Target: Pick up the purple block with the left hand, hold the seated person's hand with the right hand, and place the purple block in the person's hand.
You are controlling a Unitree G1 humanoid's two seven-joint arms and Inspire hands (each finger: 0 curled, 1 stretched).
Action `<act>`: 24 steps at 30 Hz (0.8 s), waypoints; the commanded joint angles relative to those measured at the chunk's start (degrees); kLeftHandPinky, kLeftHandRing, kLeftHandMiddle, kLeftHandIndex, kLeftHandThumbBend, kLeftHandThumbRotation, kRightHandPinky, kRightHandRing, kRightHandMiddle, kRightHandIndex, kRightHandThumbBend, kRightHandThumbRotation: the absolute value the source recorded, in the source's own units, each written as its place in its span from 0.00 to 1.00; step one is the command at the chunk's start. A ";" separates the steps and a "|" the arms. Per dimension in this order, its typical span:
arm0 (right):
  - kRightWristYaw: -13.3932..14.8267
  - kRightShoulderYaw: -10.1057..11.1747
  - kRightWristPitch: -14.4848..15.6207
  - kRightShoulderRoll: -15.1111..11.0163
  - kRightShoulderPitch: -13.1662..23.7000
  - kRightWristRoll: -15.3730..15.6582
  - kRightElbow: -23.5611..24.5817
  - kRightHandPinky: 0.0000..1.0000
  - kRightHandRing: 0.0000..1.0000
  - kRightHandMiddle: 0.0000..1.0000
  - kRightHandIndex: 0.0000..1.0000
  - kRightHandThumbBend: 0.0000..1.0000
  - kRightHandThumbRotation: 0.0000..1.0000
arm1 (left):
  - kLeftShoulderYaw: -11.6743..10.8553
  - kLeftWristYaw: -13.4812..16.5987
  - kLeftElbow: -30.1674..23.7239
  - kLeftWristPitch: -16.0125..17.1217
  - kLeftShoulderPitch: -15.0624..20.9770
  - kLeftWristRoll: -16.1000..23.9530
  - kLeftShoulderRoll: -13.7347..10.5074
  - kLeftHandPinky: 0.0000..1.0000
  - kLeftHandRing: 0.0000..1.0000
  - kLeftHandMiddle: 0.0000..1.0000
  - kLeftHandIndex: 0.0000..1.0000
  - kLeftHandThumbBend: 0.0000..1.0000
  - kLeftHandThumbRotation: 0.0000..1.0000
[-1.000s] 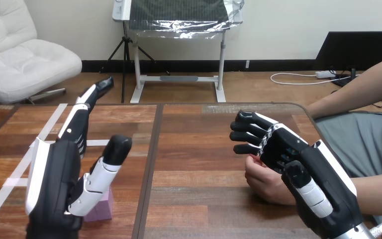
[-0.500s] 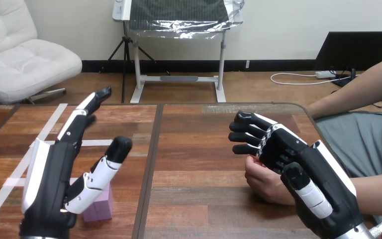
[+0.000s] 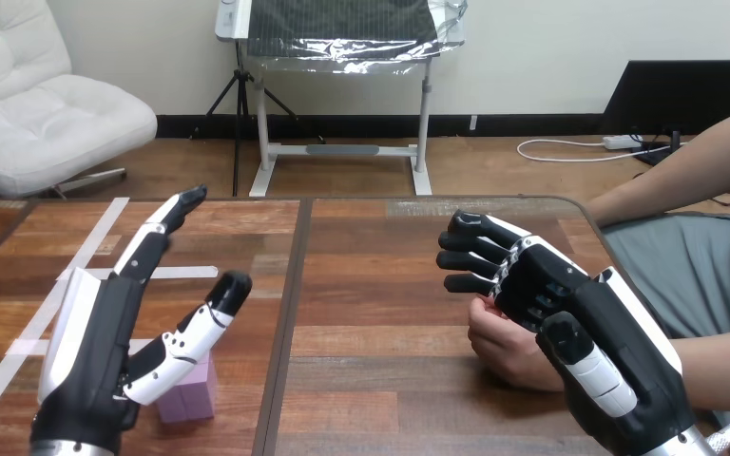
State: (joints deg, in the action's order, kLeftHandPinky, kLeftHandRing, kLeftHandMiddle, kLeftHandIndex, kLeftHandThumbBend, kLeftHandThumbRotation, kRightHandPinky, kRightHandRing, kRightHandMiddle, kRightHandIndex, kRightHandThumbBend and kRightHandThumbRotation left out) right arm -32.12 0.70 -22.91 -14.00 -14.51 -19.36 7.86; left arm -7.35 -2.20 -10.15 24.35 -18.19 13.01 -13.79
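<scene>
A purple block (image 3: 190, 397) lies on the wooden table (image 3: 371, 285) near its front left. My left hand (image 3: 105, 351) hovers high above and left of the block, open, its fingers stretched forward and its thumb above the block's top. At the right, my right hand (image 3: 556, 309) is held well above the person's hand (image 3: 506, 350). That hand lies loosely closed on the table under my palm. My fingers reach left above it and my thumb (image 3: 585, 375) is on their near side.
The person's forearm (image 3: 722, 356) comes in from the right edge, low over the table's right side. Strips of pale tape (image 3: 105, 233) cross the left part of the table. A dark seam (image 3: 290, 285) divides the tabletop.
My left hand has sunk and tipped forward toward the purple block, so more of the block shows. My right hand and the person's hand have stayed put.
</scene>
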 commanded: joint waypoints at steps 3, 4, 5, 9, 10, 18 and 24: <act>-0.14 1.15 -0.22 -0.81 2.66 -0.92 3.24 0.79 0.83 0.84 0.85 0.94 0.79 | -0.35 -0.40 3.29 -1.22 5.01 1.42 -2.77 1.00 0.94 0.93 0.91 0.59 0.66; -0.16 1.15 -0.22 -0.82 2.65 -0.93 3.27 0.79 0.83 0.84 0.85 0.94 0.79 | -0.35 -0.35 3.75 -1.21 5.26 1.60 -2.95 1.00 0.94 0.93 0.91 0.60 0.66; -0.18 1.15 -0.22 -0.84 2.62 -0.95 3.32 0.79 0.83 0.84 0.85 0.94 0.79 | -0.33 -0.30 4.04 -1.20 5.41 1.72 -3.08 1.00 0.94 0.93 0.91 0.60 0.65; -0.26 1.15 -0.25 -0.85 2.63 -0.94 3.34 0.79 0.83 0.84 0.85 0.94 0.79 | -0.13 0.40 6.28 -1.37 6.67 4.32 -4.48 1.00 0.93 0.92 0.91 0.60 0.63; -0.31 1.15 -0.26 -0.84 2.64 -1.00 3.33 0.79 0.83 0.84 0.85 0.94 0.79 | -0.10 0.47 6.52 -1.44 6.80 4.69 -4.64 1.00 0.93 0.92 0.91 0.60 0.63; -0.26 1.18 0.06 -0.83 2.41 -0.92 3.70 0.79 0.83 0.84 0.85 0.95 0.79 | 0.41 1.64 10.81 -1.41 9.04 9.45 -6.95 0.99 0.90 0.91 0.90 0.59 0.61; -0.20 1.17 0.14 -0.82 2.29 -0.85 3.98 0.78 0.83 0.84 0.85 0.95 0.79 | 0.95 2.57 14.05 -1.50 10.59 11.92 -8.10 0.95 0.88 0.90 0.88 0.58 0.56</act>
State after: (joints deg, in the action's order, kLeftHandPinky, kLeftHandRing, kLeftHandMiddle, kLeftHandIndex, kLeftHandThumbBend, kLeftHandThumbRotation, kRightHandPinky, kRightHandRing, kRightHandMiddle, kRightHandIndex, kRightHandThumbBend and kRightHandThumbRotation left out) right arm -32.54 0.75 -22.73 -14.06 -14.52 -19.41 8.36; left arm -7.43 -1.19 1.45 22.84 -12.41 23.06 -19.84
